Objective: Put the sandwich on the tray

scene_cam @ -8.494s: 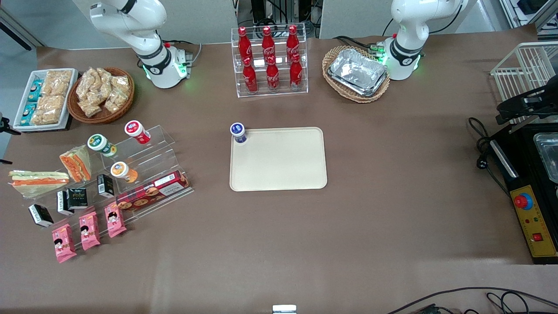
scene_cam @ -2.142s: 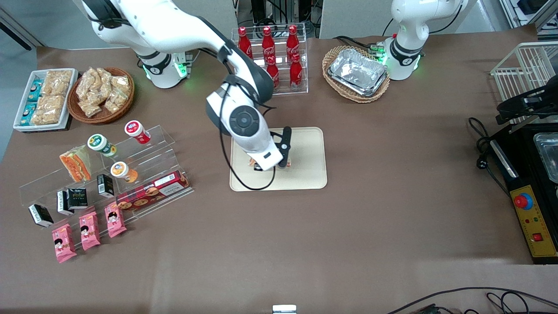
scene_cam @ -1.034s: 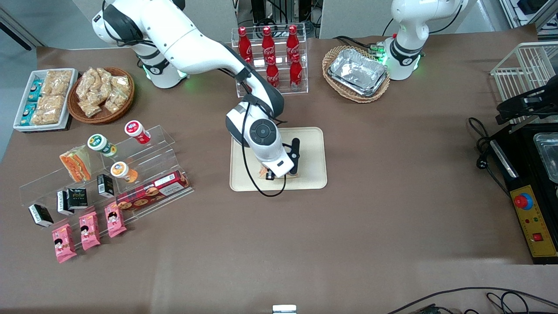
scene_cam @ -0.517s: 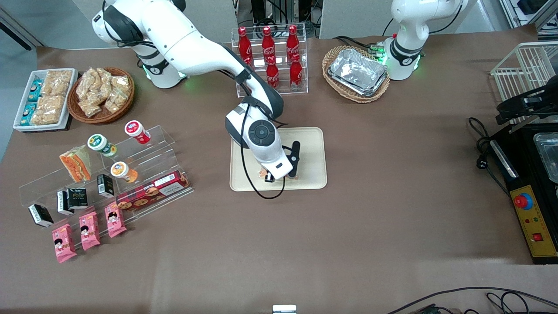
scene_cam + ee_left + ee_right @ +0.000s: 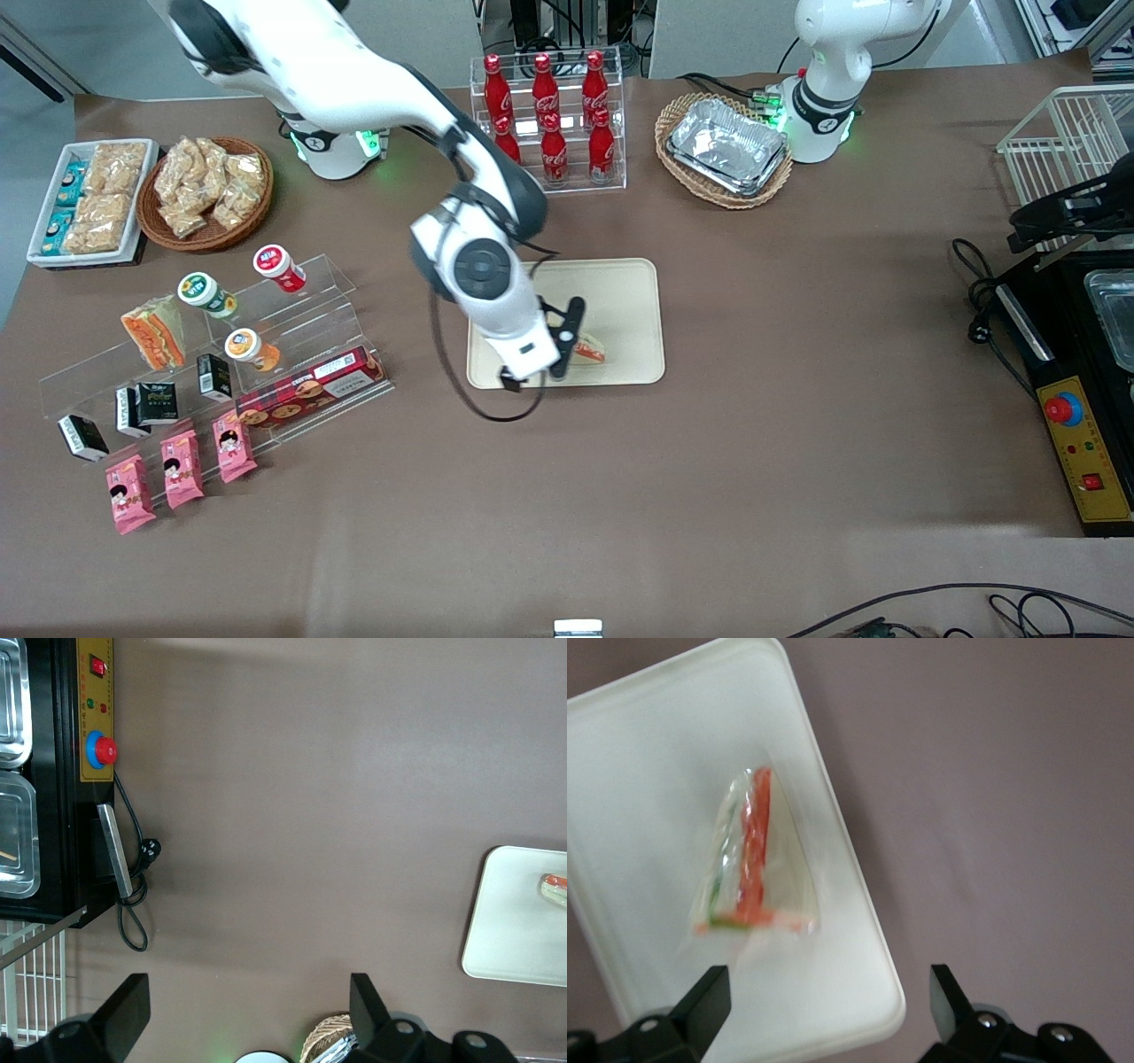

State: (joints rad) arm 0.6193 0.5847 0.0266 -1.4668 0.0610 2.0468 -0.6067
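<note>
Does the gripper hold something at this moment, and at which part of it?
Nothing is held. The gripper is open above the tray, and the sandwich lies on the tray, apart from the fingers.

Even overhead light is washing the brown surface point(image 5: 797, 461), casting only soft shadows. Glare is bleaching the tray point(image 5: 647, 753), and the sandwich point(image 5: 749, 859) is looking slightly blurred in the right wrist view.

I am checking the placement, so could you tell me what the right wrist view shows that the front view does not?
Only the right wrist view shows the whole sandwich lying on the tray, with the open tool apart from it and above it. Only the front view shows the snack shelf, cola bottles and foil trays; there the arm hides part of the sandwich. Both show sandwich and tray.
</note>
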